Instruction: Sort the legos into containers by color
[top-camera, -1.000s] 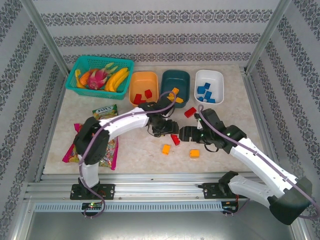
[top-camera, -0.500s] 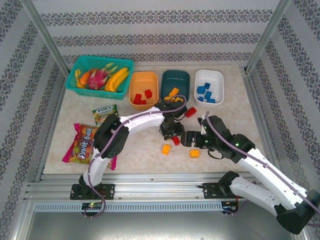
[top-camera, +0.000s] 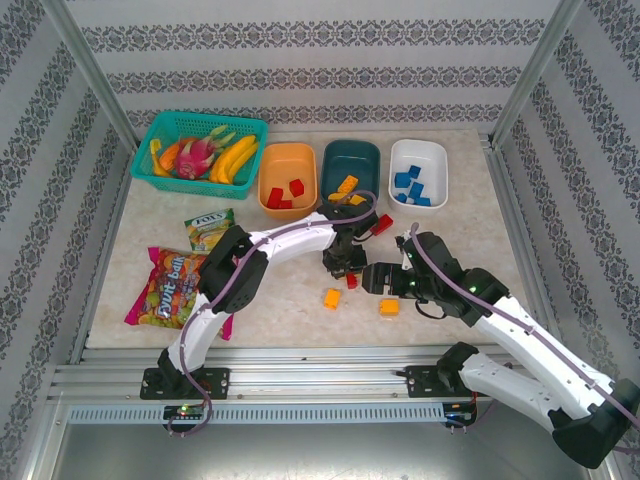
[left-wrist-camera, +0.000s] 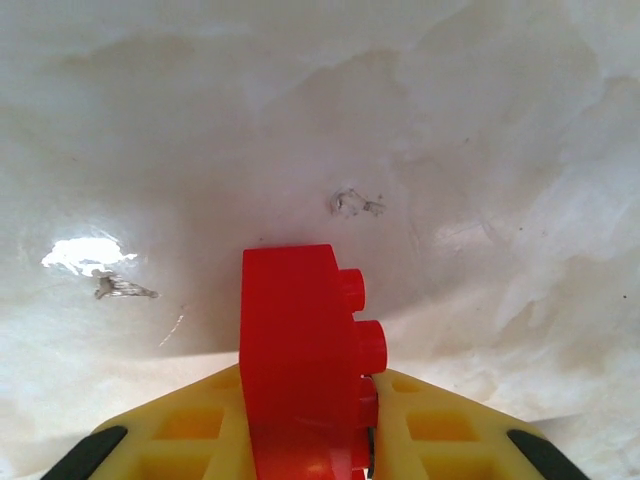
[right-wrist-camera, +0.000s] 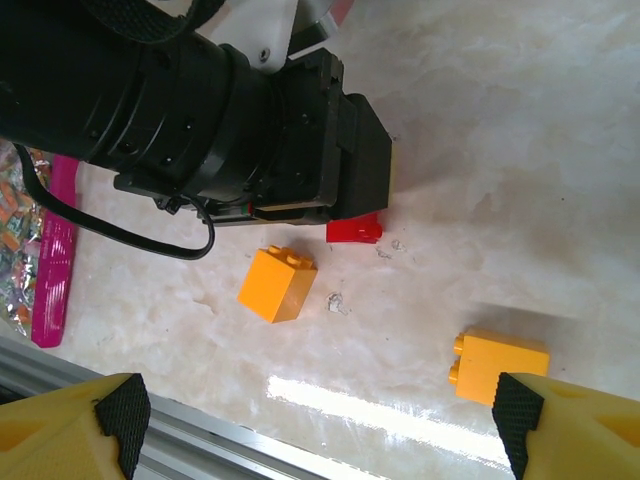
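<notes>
1. The left arm climbs from the lower left of the overhead view and folds at its elbow. It then reaches right to mid-frame, with the wrist bent down so the left tool (top-camera: 345, 268) points at the desk (top-camera: 470, 225).
2. In the left wrist view its yellow fingers (left-wrist-camera: 190, 435) are clamped on a red brick (left-wrist-camera: 300, 350) with its studs facing right. The brick's lower end is cut off by the bottom of the frame.
3. The right arm runs from the lower right up and to the left. The right tool (top-camera: 373, 277) sits well above the desk just beside the left tool, pointing left, jaws spread wide with nothing between them.
4. Two orange-yellow bricks (top-camera: 332, 298) lie loose on the desk below the tools, apart from each other.
5. Overhead, the left wrist hides most of the gripped brick. A second red piece (top-camera: 381, 224) lies on the desk below the teal bowl (top-camera: 351, 147).
6. The orange bowl (top-camera: 288, 150) holds red pieces and the white bowl (top-camera: 418, 146) holds blue ones. The teal bowl shows orange-yellow pieces at its lower edge, close against the arm's cable.
</notes>
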